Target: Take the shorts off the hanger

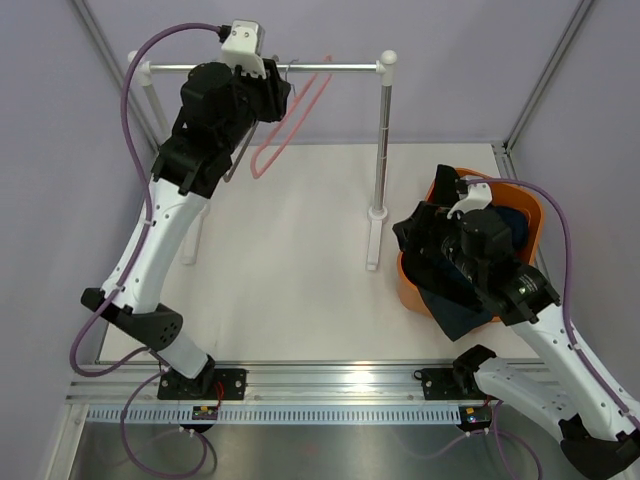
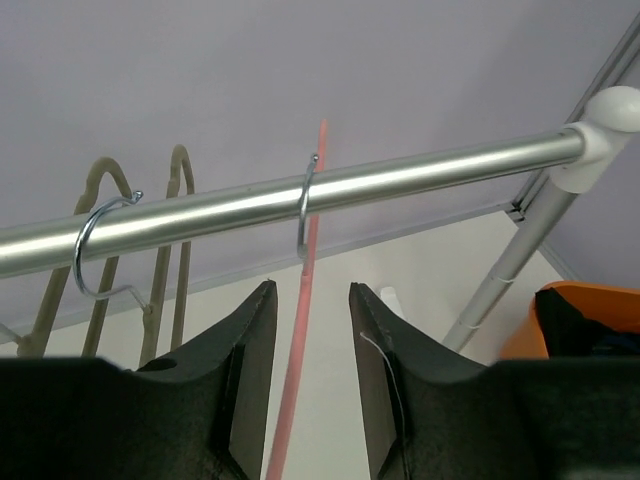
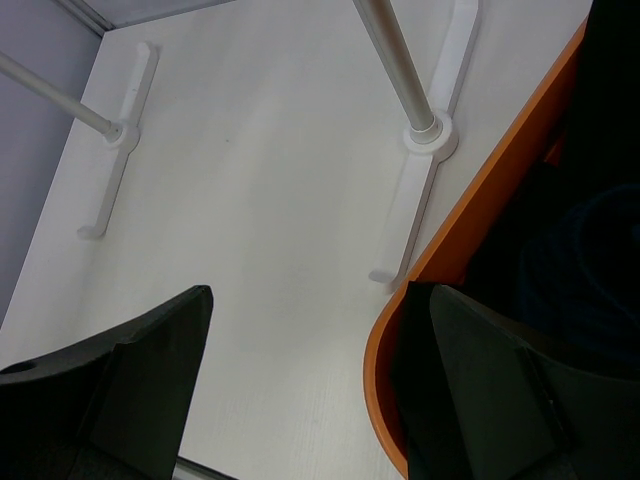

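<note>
The shorts (image 1: 452, 300) lie as a dark pile in the orange basket (image 1: 535, 205), one draped over its near rim; they show dark in the right wrist view (image 3: 585, 260). A bare pink hanger (image 1: 292, 118) hangs on the metal rail (image 1: 330, 67). My left gripper (image 1: 275, 95) is up at the rail, open, with the pink hanger's rod (image 2: 298, 370) between its jaws (image 2: 311, 290), untouched. My right gripper (image 1: 430, 245) is open and empty (image 3: 318, 300), astride the basket's rim (image 3: 470, 215).
Beige hangers (image 2: 170, 250) hang on the rail (image 2: 400, 175) left of the pink one by metal hooks (image 2: 92, 245). The rack's right post (image 1: 384, 140) and white foot (image 3: 425, 190) stand beside the basket. Grey-violet walls enclose the white table (image 1: 290, 260).
</note>
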